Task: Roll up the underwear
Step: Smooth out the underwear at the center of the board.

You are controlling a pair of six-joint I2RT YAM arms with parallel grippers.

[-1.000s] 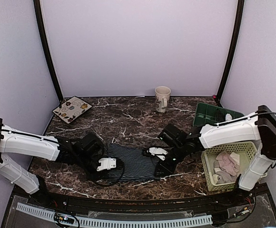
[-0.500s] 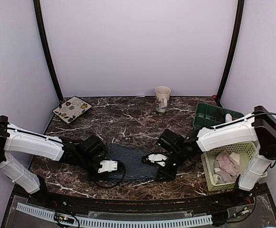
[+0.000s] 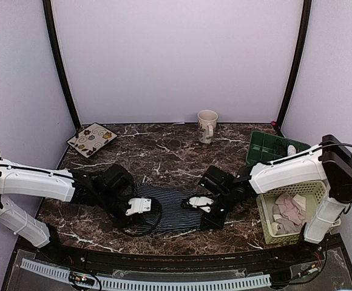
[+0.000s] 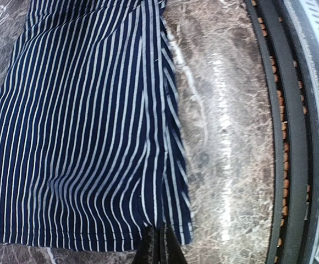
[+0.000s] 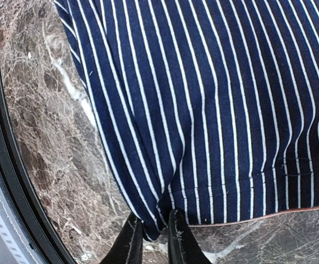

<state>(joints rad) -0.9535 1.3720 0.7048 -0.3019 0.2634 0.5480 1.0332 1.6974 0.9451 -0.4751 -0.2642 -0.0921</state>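
The navy underwear with thin white stripes [image 3: 167, 207] lies on the marble table between my two arms. My left gripper [image 3: 138, 208] is shut on its left near corner; the left wrist view shows the cloth [image 4: 88, 126] pinched at my gripper [image 4: 159, 242]. My right gripper [image 3: 199, 204] is closing on its right near corner; the right wrist view shows the fold [image 5: 203, 104] between my fingers at the gripper [image 5: 153, 231]. The pink underwear [image 3: 290, 211] lies in the yellow-green basket [image 3: 266, 225] at the right.
A beige mug [image 3: 207, 125] stands at the back centre. A patterned square plate [image 3: 91, 139] lies at the back left. A green tray [image 3: 272, 146] sits behind the basket. The table's black front rim [image 4: 291, 132] runs close to the cloth.
Both grippers first moved toward the near edge at the cloth's corners, then the left one drew back a little. The striped cloth still lies about as wide between them.
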